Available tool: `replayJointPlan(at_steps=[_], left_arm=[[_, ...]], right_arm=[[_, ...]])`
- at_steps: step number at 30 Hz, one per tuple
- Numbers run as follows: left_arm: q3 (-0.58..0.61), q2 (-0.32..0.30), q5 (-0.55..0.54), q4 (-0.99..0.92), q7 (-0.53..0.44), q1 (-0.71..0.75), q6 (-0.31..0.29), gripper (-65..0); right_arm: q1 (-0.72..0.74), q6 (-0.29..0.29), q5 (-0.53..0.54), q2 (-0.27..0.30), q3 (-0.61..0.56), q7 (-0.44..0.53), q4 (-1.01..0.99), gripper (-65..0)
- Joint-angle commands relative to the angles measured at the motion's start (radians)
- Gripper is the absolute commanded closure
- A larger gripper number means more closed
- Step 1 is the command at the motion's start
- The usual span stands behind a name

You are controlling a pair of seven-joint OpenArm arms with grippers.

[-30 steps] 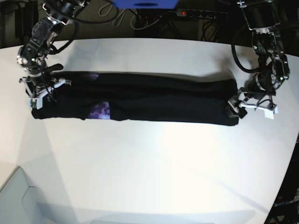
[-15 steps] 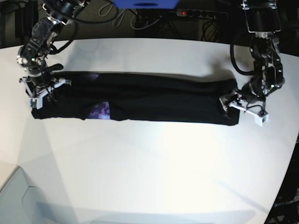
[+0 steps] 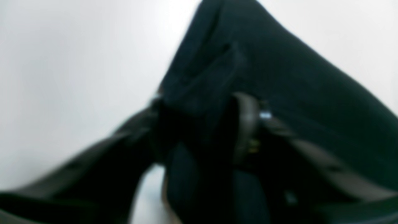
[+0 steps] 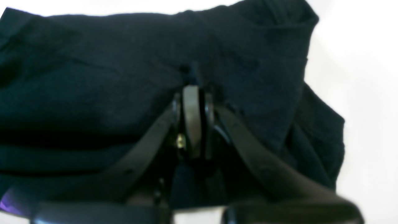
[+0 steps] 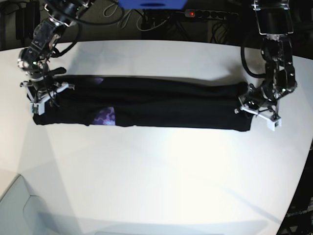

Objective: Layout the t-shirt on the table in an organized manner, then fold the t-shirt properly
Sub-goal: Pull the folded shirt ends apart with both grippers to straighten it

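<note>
Black cloth fills most of the middle of the scene: the t-shirt [image 5: 146,105] lies folded into 1 long narrow band across the white worktop [image 5: 161,176], running from the left side of the base view to the right. A purple print shows on the front edge of the band towards its left end [image 5: 104,116], and a smaller purple patch shows on the far edge near the same end.

At the left end of the band in the base view, the right gripper [image 5: 43,95] sits on the cloth. Its wrist view shows the 2 fingers [image 4: 193,118] pressed together with black fabric pinched between them, so it is clamped tight on the t-shirt [image 4: 93,93]. A sliver of purple shows at the bottom left corner of that view.

At the right end of the band, the left gripper [image 5: 255,110] is down at the shirt's end, touching it. Its wrist view is badly blurred: dark cloth [image 3: 279,77] rises between and past the fingers [image 3: 245,124], which stand part-way apart, but whether they actually pinch the fabric cannot be told.

Behind the worktop, a power strip with a red light [image 5: 208,14] and loose cables lie in the dark.
</note>
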Motion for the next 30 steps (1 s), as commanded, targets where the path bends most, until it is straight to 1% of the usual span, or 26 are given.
replayJointPlan(at_steps=[1,5,10,11,13,15,17,18,19,21,24,30], left_arm=[[-0.001,-0.010,0.005,-0.019,0.021,-0.020,0.005,-24.4],[-0.001,-0.016,-0.001,-0.062,0.019,-0.023,0.005,-24.0],[-0.001,-0.018,0.005,-0.058,0.015,-0.017,0.005,-22.8],[-0.001,-0.019,0.005,-0.058,0.015,-0.018,0.005,-20.4],[-0.004,-0.021,-0.001,-0.058,0.015,-0.020,0.005,-13.3],[-0.002,-0.030,0.003,-0.056,0.024,-0.024,0.005,-0.6],[-0.002,-0.032,0.005,-0.054,0.025,-0.024,0.005,0.0],[-0.002,-0.033,0.005,-0.044,0.024,-0.024,0.005,-1.5],[-0.001,-0.033,0.007,-0.022,0.024,-0.023,0.005,-0.1],[-0.001,-0.033,0.007,0.031,0.024,-0.014,0.005,0.0],[-0.002,-0.033,0.007,0.154,0.025,0.022,0.005,0.0],[-0.001,-0.029,-0.001,0.429,0.027,0.083,0.005,0.0]], right_arm=[[0.009,-0.001,-0.001,0.003,-0.001,-0.002,0.008,0.0],[0.017,-0.001,-0.001,0.005,-0.002,-0.002,0.008,0.0],[0.023,-0.001,-0.001,0.005,-0.002,-0.002,0.008,0.0],[0.023,-0.001,-0.001,0.005,-0.002,-0.002,0.008,0.0],[0.023,-0.001,-0.001,0.005,-0.004,-0.002,0.008,0.0],[0.023,-0.001,-0.001,0.005,-0.024,-0.002,0.008,0.0],[0.022,-0.001,-0.003,0.006,-0.053,-0.002,0.008,0.0],[0.022,-0.001,-0.003,0.011,-0.065,-0.002,0.008,0.0],[0.020,-0.001,-0.003,0.015,-0.079,-0.004,0.008,0.0],[0.016,-0.001,-0.003,0.017,-0.110,-0.005,0.008,0.0],[0.017,-0.001,-0.003,0.017,-0.134,-0.005,-0.007,0.0],[0.025,-0.001,-0.003,0.017,-0.134,0.001,-0.085,0.0]])
